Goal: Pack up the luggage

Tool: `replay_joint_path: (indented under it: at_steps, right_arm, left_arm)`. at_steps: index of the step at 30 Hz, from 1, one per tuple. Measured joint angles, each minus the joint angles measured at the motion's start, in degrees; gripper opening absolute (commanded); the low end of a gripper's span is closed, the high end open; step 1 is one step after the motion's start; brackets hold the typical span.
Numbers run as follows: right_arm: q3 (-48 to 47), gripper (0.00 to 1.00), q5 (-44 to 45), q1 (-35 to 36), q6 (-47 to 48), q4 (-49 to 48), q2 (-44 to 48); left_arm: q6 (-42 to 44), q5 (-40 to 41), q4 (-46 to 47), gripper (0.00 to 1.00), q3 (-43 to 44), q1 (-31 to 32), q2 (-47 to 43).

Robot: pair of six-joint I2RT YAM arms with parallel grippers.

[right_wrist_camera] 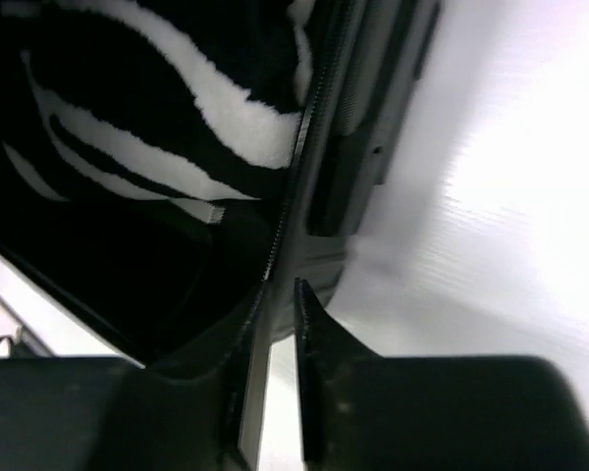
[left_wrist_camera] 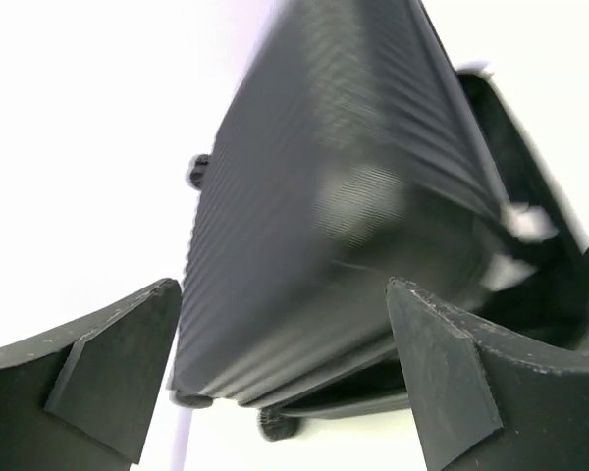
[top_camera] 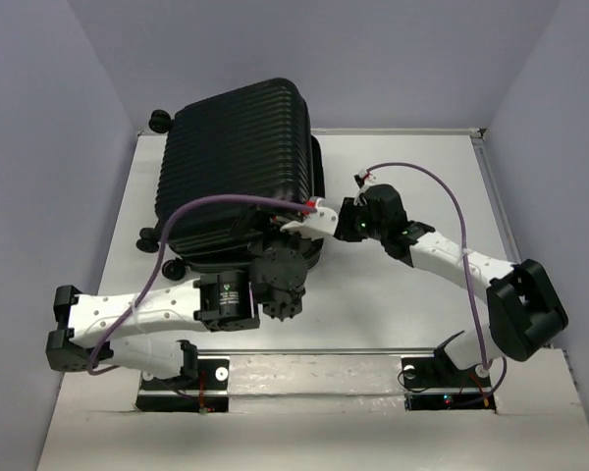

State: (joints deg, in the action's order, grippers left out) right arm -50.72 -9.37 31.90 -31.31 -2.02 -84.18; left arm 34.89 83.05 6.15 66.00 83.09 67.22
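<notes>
Lavender walls (top_camera: pixel 39 147) enclose a white table (top_camera: pixel 402 294) on three sides; both arm bases are bolted at its near edge. The luggage (top_camera: pixel 231 157) lies at the far left of the table, one caster wheel (top_camera: pixel 160 120) showing at its far corner; the ribbed lid is lowered over the lower half but stands ajar on the right. A zebra-striped cloth (right_wrist_camera: pixel 177 128) lies inside against the black lining, so loading appears done for that item. Closing is judged incomplete: the halves are not seated and the zipper (right_wrist_camera: pixel 290 196) is unfastened. The left gripper (left_wrist_camera: pixel 285 388) is spread wide, holds nothing, and faces the lid's near edge. The right gripper (right_wrist_camera: pixel 273 383) is at the open rim, fingers nearly together with a thin slit; whether they pinch the rim cannot be determined.
</notes>
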Motion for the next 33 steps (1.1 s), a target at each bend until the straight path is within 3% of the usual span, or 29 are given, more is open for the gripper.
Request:
replay_joint_path:
  at_steps: [4,7,9,10,13,15,16,19,24,27,33]
  right_arm:
    - [0.20,0.14,3.04,-0.96,0.59,2.01,4.07]
    - [1.33,0.10,5.27,-1.57,1.16,3.41,7.74]
    - [2.05,0.07,6.64,-1.86,1.62,4.35,9.53]
    - [2.27,0.07,7.50,-1.92,1.95,5.09,10.12]
    - [2.86,0.07,9.25,-1.90,2.86,6.12,10.84]
    - [3.06,0.07,10.10,-1.99,3.37,7.06,10.86]
    - [3.10,0.07,10.38,-2.01,3.56,7.34,10.86]
    - [3.10,0.07,10.60,-2.21,4.13,7.89,10.84]
    - [3.10,0.07,10.67,-2.51,4.90,8.09,10.84]
    - [3.08,0.07,10.78,-2.71,5.46,8.15,10.84]
    - [0.42,0.07,10.62,-3.54,6.10,8.50,7.85]
  left_arm:
    - [-16.48,-12.68,-13.35,0.99,17.51,-4.13,1.73]
    - [-26.60,-22.73,-17.25,0.88,24.04,-13.00,0.39]
    - [-32.76,-28.06,-20.41,0.63,24.81,-20.59,-1.01]
    - [-35.71,-30.75,-21.99,0.40,24.55,-25.07,-1.68]
    - [-42.25,-37.22,-25.03,0.20,22.45,-35.19,-2.71]
    - [-46.80,-44.04,-27.56,0.10,18.78,-48.46,-3.52]
    - [-48.13,-45.90,-27.76,0.07,17.73,-52.13,-3.63]
    - [-52.68,-56.35,-28.83,0.06,12.09,-71.47,-4.09]
    - [-57.24,-70.84,-27.26,0.06,4.76,-93.90,-3.93]
    - [-59.34,-76.15,-24.74,0.06,-0.31,-100.67,-3.19]
    - [-61.48,-84.28,-19.58,0.06,-7.76,-101.90,4.94]
